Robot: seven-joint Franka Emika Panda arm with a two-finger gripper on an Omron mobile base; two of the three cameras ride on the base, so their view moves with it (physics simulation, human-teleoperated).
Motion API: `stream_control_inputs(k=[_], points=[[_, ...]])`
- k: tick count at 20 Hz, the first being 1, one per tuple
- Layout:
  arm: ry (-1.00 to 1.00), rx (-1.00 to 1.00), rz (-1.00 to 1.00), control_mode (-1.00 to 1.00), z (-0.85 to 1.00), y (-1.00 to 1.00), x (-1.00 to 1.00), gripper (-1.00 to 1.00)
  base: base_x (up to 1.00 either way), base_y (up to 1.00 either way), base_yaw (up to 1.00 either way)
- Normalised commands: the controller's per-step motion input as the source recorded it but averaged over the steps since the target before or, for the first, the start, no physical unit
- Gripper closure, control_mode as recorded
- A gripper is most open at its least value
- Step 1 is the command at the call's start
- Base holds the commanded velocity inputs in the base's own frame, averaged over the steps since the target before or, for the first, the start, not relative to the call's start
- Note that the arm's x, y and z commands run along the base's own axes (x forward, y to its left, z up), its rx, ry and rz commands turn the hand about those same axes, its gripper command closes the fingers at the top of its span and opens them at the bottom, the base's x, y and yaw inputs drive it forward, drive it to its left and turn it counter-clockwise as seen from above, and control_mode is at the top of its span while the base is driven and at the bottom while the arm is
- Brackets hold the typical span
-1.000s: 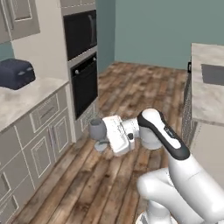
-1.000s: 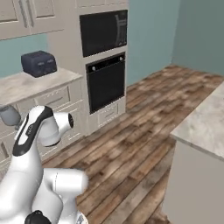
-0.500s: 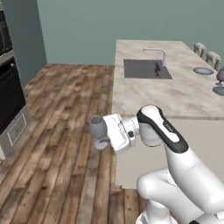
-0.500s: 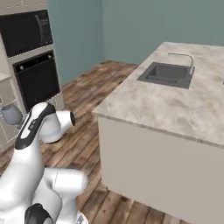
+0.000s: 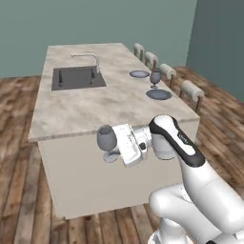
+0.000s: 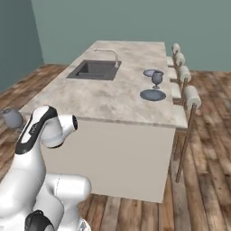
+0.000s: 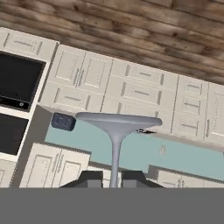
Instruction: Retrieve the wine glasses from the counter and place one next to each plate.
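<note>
Now gripper (image 7: 111, 178) clamped tight on stem of glass (image 5: 106, 139), foot (image 7: 118, 121) just beyond fingertips, held in air in front of island (image 5: 76, 107), below its top. 2nd glass (image 5: 155, 77) upright on island betw. two plates (image 5: 139, 74) (image 5: 159, 94), nr far edge by stools (image 5: 192, 89).

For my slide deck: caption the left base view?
Gripper carries a wine glass toward the island.

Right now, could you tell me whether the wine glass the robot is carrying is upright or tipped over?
Upright: the wine glass has its bowl above its foot, with the shut end effector clamping its stem.
</note>
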Motion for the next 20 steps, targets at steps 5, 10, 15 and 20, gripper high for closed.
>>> stream_control_inputs(k=[5,10,15,20], points=[[0.0,0.0,0.0,1.0,0.0,0.0,0.0,1.0,-0.06,-1.0,-0.41],[0.0,0.0,0.0,1.0,0.0,0.0,0.0,1.0,0.15,-1.0,-0.36],[0.0,0.0,0.0,1.0,0.0,0.0,0.0,1.0,0.47,-1.0,-0.3],[0.0,0.0,0.0,1.0,0.0,0.0,0.0,1.0,0.76,-1.0,-0.24]])
